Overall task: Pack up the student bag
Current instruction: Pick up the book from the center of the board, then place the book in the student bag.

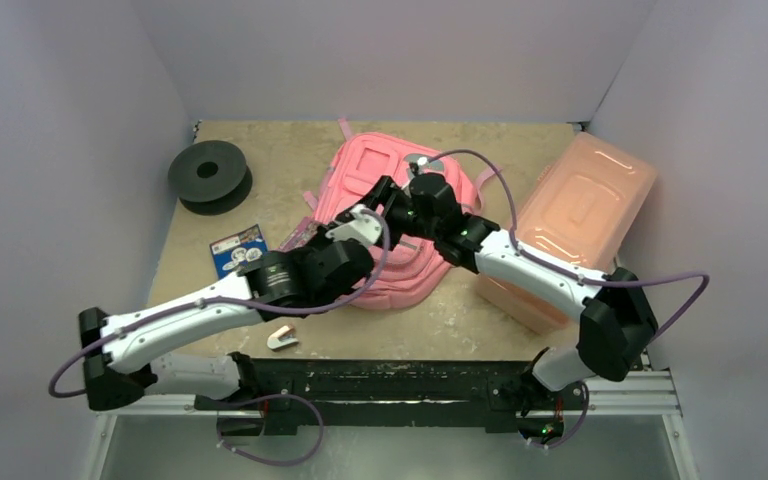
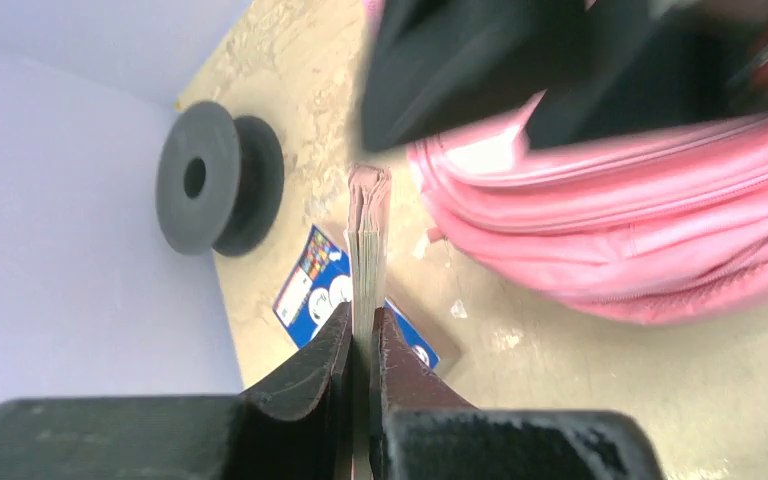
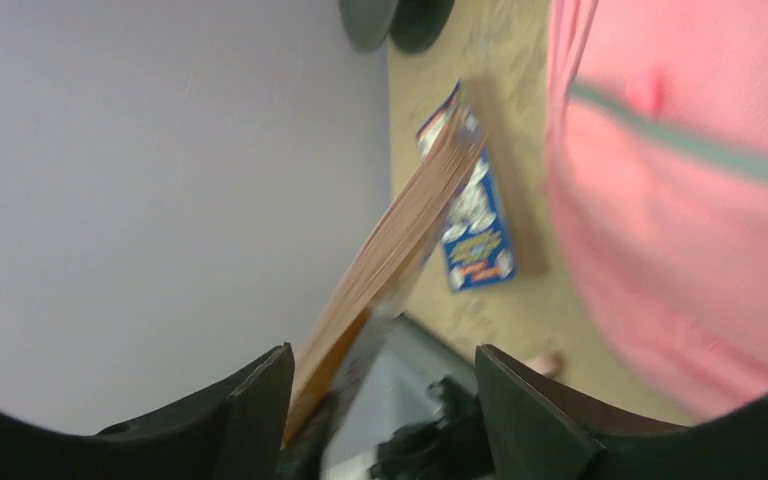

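Observation:
The student bag [image 1: 360,165] is a pink backpack lying flat mid-table; it also shows in the left wrist view [image 2: 640,230] and, with its grey stripe, in the right wrist view [image 3: 680,250]. My left gripper [image 2: 365,330] is shut on a thin book [image 2: 366,270] seen edge-on, held above the table left of the bag. My right gripper [image 3: 380,360] is open; the book [image 3: 400,240] leans close by its left finger, with a wide gap to the other. In the top view both grippers, left [image 1: 365,218] and right [image 1: 385,195], meet over the bag's left side.
A black spool [image 1: 209,176] sits at the back left. A blue printed card [image 1: 237,249] lies left of the bag, under the held book. A small white-and-pink object [image 1: 282,338] lies near the front edge. A salmon-pink plastic box [image 1: 570,225] stands to the right. Walls enclose three sides.

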`<state>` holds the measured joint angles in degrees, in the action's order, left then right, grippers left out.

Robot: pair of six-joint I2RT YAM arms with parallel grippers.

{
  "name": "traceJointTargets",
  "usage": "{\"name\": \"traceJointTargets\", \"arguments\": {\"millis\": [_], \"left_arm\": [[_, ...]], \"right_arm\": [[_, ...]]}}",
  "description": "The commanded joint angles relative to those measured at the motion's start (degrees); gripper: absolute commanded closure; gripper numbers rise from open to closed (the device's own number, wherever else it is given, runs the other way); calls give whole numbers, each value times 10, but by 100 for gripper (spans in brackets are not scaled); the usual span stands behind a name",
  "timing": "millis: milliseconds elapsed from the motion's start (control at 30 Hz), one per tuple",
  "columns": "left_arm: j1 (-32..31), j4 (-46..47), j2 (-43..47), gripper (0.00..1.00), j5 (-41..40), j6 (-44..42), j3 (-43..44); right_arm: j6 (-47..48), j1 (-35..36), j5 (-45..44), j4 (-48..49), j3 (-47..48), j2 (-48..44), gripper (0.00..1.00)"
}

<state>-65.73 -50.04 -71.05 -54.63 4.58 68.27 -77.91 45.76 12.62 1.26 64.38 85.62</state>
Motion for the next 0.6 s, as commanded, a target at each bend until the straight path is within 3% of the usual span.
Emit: {"name": "traceJointTargets", "arguments": {"millis": [0, 67, 200, 267, 433, 567], "left_arm": [[3, -99, 152, 100, 11, 123, -4], [4, -148, 213, 100, 14, 200, -7], [5, -205, 328, 100, 51, 326, -12], [5, -209, 370, 100, 65, 368, -21], [5, -209, 434, 100, 57, 440, -42], [5, -220, 441, 100, 63, 453, -35]], "right_arm": [[244, -62, -56, -25, 19, -42, 20], [411, -74, -41, -20, 17, -53, 9], [658, -53, -43, -105, 47, -47, 8], [738, 2, -116, -140, 54, -30, 7], [844, 172, -397, -196, 75, 55, 10], [864, 228, -468, -213, 96, 116, 15]]}}
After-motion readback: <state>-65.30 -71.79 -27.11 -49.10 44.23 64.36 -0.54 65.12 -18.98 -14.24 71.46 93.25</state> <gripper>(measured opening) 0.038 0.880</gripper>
